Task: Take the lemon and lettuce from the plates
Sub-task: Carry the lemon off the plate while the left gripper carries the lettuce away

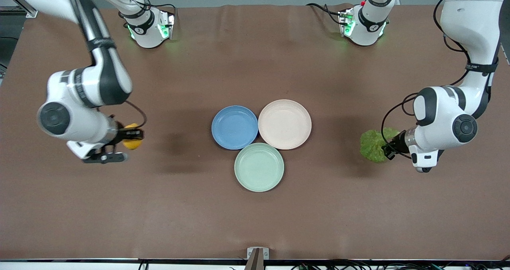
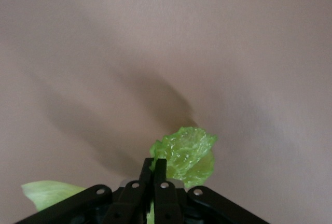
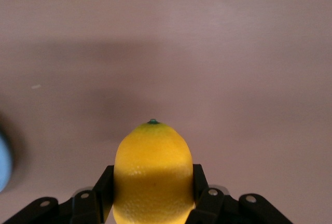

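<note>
My right gripper is shut on the yellow lemon and holds it over bare table toward the right arm's end; the right wrist view shows the lemon clamped between the black fingers. My left gripper is shut on the crinkled green lettuce over bare table toward the left arm's end; the left wrist view shows the leaf pinched at the fingertips. The blue plate and the beige-pink plate sit side by side mid-table, both bare.
A pale mint-green plate sits nearer the front camera, touching the other two plates, also bare. The brown table top is open around the plates. A small mount stands at the table's front edge.
</note>
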Controlling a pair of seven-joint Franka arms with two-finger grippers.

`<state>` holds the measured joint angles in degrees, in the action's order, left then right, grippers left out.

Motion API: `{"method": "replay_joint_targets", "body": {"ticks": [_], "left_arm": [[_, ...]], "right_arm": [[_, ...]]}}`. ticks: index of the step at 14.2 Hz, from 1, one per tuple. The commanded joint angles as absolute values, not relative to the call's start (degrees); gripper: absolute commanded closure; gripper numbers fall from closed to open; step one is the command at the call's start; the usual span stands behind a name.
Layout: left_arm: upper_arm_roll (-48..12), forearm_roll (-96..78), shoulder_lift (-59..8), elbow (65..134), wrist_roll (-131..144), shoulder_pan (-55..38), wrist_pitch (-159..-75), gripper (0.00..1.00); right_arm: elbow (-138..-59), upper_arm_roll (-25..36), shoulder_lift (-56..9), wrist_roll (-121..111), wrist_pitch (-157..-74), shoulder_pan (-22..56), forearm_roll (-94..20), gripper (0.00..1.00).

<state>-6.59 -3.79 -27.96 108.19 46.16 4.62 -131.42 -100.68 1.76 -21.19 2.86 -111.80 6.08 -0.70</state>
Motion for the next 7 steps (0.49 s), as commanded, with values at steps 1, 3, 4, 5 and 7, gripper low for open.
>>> {"method": "replay_joint_targets", "body": {"ticks": [1, 3, 4, 5, 7], "left_arm": [[-7.21, -2.64, -29.52, 109.25, 46.58, 5.7, -136.13, 0.96], [-7.21, -2.64, -29.62, 108.9, 44.75, 5.89, -135.97, 0.5], [-7.21, -2.64, -29.36, 108.9, 44.39, 5.45, -135.79, 0.0], [-7.12, -2.64, -28.66, 108.46, 44.38, 5.36, -135.18, 0.0], [-7.12, -2.46, -25.59, 106.8, 44.3, 5.54, -128.19, 0.0]], "right_arm": [[-108.34, 0.26, -21.8, 0.1, -122.21, 1.07, -0.35, 0.7], [-113.62, 0.26, -22.76, -0.35, -130.92, -0.78, 0.09, 0.69], [-115.12, 0.26, -24.16, -0.44, -133.92, -1.14, 0.26, 0.69], [-115.83, 0.26, -25.39, -0.44, -136.03, -1.49, 0.26, 0.69], [-116.28, 0.35, -28.2, -0.53, -140.78, -2.2, 0.26, 0.68]]}}
